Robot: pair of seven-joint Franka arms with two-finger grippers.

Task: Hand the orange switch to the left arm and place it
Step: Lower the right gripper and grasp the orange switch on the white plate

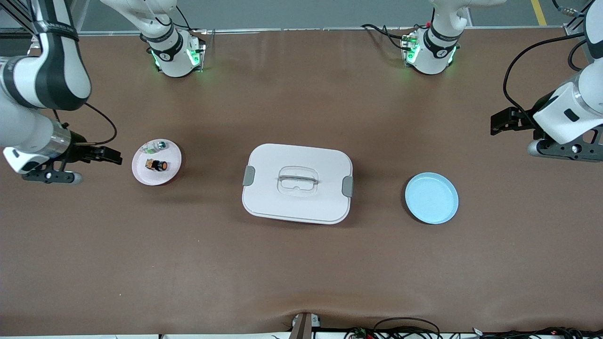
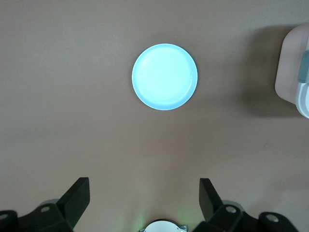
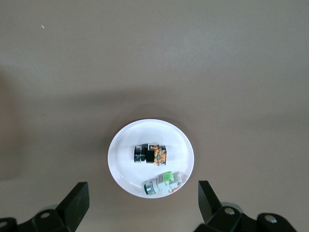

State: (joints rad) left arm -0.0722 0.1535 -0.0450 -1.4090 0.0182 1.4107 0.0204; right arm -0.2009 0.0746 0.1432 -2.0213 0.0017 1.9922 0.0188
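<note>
The orange switch [image 1: 157, 165] [image 3: 150, 154] lies on its side on a pink plate [image 1: 142, 175] [image 3: 124, 162] toward the right arm's end of the table. My right gripper [image 1: 114, 157] [image 3: 143, 197] hangs open and empty over the table beside that plate, at its outer side. The white lidded box [image 1: 282, 157] [image 2: 292, 72] sits at the table's middle. My left gripper [image 1: 494, 123] [image 2: 145, 194] is open and empty over the table at the left arm's end, outward of the blue plate [image 1: 431, 197] [image 2: 164, 76].
A small greenish-clear and silver part [image 1: 157, 146] [image 3: 164, 182] shares the pink plate with the switch. The blue plate holds nothing. The two arm bases [image 1: 175, 54] [image 1: 429, 52] stand along the table's edge farthest from the front camera. Cables [image 1: 405, 327] run along the nearest edge.
</note>
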